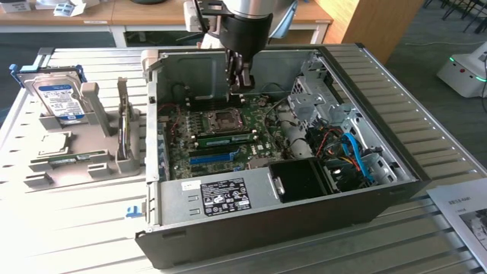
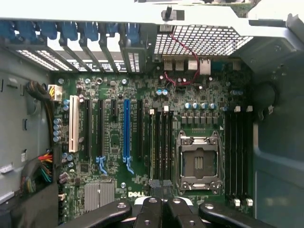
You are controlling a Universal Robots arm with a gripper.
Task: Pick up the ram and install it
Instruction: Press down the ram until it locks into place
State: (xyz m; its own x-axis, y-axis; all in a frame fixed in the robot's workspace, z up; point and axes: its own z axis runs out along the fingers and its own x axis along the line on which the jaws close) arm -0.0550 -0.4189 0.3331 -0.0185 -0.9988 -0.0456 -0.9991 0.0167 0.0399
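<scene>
The gripper [image 1: 243, 80] hangs clenched and empty inside the open computer case [image 1: 396, 188]. A ram [image 1: 227, 138] sits seated on the motherboard [image 1: 186, 145].

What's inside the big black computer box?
Inside the black computer case: a green motherboard with a long blue slot strip, an empty silver processor socket, and blue cables. The black fan box hides what's underneath.

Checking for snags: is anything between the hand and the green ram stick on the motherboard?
Nothing visible. The shut hand hangs inside the open grey computer case, above the long, thin green ram stick, which stands on the board beside the square metal processor socket. Only open air lies between them.
</scene>
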